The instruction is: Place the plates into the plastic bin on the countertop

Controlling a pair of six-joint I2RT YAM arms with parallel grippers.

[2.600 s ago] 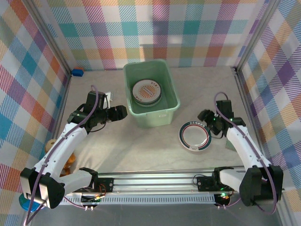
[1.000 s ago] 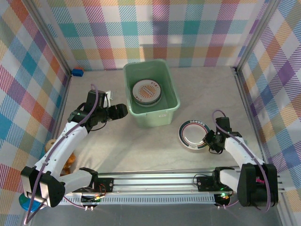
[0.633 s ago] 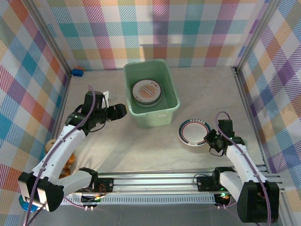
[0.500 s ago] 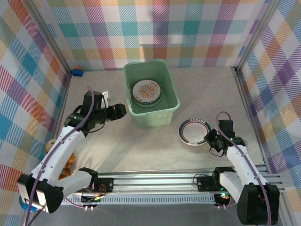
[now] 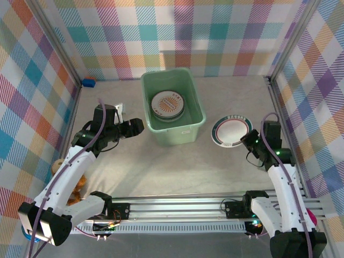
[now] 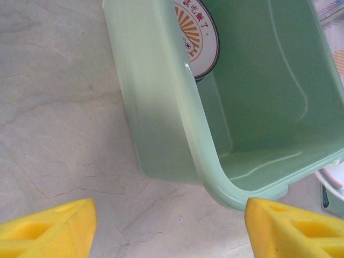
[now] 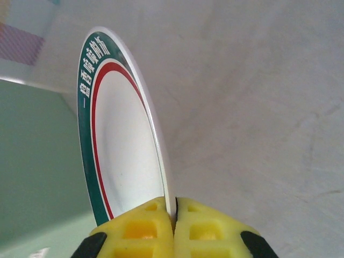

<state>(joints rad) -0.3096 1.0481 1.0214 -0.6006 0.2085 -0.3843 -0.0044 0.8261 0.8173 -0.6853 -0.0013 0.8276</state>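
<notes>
Left gripper [image 5: 135, 127]: yellow fingers [image 6: 51, 228] spread wide apart, holding nothing; the near left corner of the bin lies just ahead of the gap between them, not touching either tip
Plastic bin [image 5: 174, 134]: mint-green tub standing on the countertop [image 5: 161, 166], between the two pairs of fingers, closer to the left pair
Plates in bin: an orange-sunburst plate [image 5: 167, 103] tops a small stack on the bin floor, beyond the left fingertips and over the bin wall
Held plate [image 5: 232, 129]: white with a dark green and red rim band and white lettering; it juts forward from the right fingertips, tilted up on edge, and looks lifted off the countertop, just beside the bin's right wall
Right gripper [image 5: 248, 141]: fingers [image 7: 145, 228] clamped together on the plate's near rim, pinching only a thin edge
Risk, slip: with so little rim in the pinch, the plate's weight may swing it down or pull it free during the carry
Risk, snag: carried too low, the far edge could catch the bin's flared rim and twist out
Risk, drop: released high or tilted, it may strike the stack hard and chip, or lean against a wall
</notes>
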